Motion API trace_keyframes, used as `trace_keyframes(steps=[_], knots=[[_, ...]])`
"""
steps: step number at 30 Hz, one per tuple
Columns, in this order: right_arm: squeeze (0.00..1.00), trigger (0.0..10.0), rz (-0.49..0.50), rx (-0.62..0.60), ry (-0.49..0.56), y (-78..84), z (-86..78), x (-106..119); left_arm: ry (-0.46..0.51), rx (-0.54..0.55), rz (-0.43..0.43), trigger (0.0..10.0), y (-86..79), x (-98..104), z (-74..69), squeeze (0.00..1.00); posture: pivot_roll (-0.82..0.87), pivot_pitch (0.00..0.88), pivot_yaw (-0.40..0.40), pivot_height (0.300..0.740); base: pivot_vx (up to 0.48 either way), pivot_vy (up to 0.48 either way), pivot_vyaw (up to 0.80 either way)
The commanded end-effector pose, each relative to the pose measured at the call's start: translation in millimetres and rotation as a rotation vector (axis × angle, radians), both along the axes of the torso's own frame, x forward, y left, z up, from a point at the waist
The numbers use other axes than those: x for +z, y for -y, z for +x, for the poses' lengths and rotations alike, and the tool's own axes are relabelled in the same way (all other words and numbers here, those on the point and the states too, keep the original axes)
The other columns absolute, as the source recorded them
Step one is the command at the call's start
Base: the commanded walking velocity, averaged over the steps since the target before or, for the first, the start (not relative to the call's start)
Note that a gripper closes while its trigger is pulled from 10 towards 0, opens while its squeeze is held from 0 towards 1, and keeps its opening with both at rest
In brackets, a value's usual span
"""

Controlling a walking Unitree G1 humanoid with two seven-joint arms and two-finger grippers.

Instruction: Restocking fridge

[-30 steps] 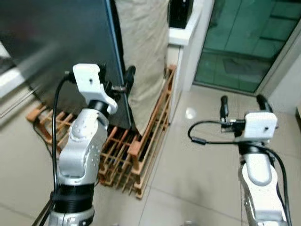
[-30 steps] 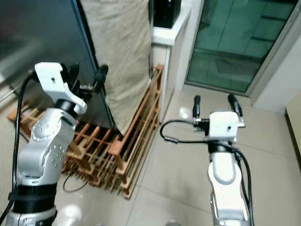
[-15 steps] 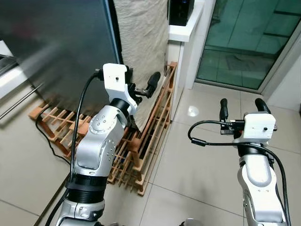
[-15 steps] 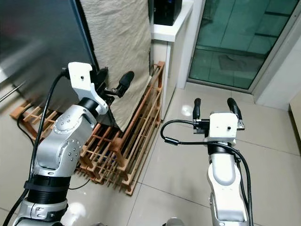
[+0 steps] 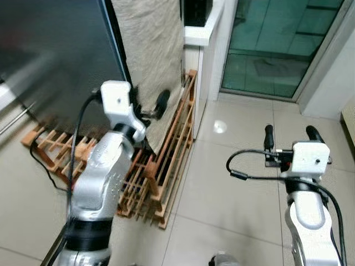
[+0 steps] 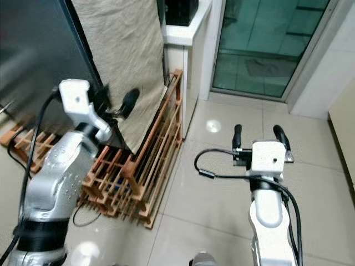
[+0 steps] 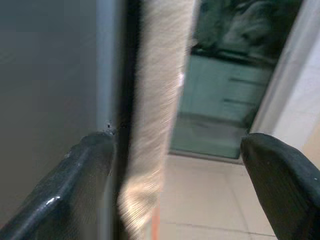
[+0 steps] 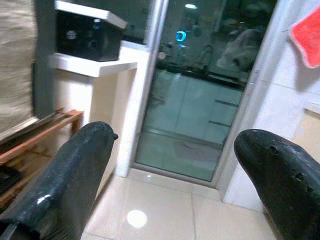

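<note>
- Left end effector spread wide and empty, at the dark fridge door's edge, beside the beige cloth
- Hook one finger squarely behind that edge; pull slowly
- Right end effector released over the floor; keep it off the wooden rack

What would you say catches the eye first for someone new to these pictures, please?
Most striking is the left tool, raised with its fingers open at the edge of the big dark fridge door, in front of a beige cloth hanging beside it. Below stands a wooden rack on the tiled floor. The right tool hangs open over bare tiles, facing a green glass door.
</note>
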State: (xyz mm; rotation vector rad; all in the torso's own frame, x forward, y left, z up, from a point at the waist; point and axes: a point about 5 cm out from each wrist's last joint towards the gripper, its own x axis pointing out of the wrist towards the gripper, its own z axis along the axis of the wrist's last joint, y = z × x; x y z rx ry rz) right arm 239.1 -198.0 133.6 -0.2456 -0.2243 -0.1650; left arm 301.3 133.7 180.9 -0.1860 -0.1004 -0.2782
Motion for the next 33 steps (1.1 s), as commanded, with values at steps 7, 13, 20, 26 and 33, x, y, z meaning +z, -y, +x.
trace_keyframes(steps=[7,13,20,26,33], knots=[[0.0,10.0,0.011,0.032,0.015,-5.5,5.7,5,0.009,0.028,-0.033,10.0,8.3,5,14.5,0.0,-0.2,0.066,0.056,0.74,0.0,0.0,0.0],[0.0,10.0,0.012,0.035,0.02,-6.8,6.9,6,0.029,0.027,-0.065,10.0,15.1,12,24.6,0.0,-0.21,0.064,0.056,0.74,0.0,0.0,0.0],[0.0,10.0,0.011,0.034,0.017,-6.2,5.3,5,0.048,-0.005,-0.103,10.0,23.8,22,29.7,0.0,-0.22,0.068,0.058,0.74,0.0,0.0,0.0],[0.0,10.0,0.007,0.031,0.013,-5.0,4.3,5,0.047,-0.053,-0.115,10.0,30.1,23,21.0,0.0,-0.21,0.07,0.058,0.74,0.0,0.0,0.0],[0.0,10.0,0.007,0.036,0.004,-6.5,5.5,2,0.018,-0.069,-0.118,10.0,33.9,16,15.6,0.0,-0.21,0.067,0.054,0.74,0.0,0.0,0.0]])
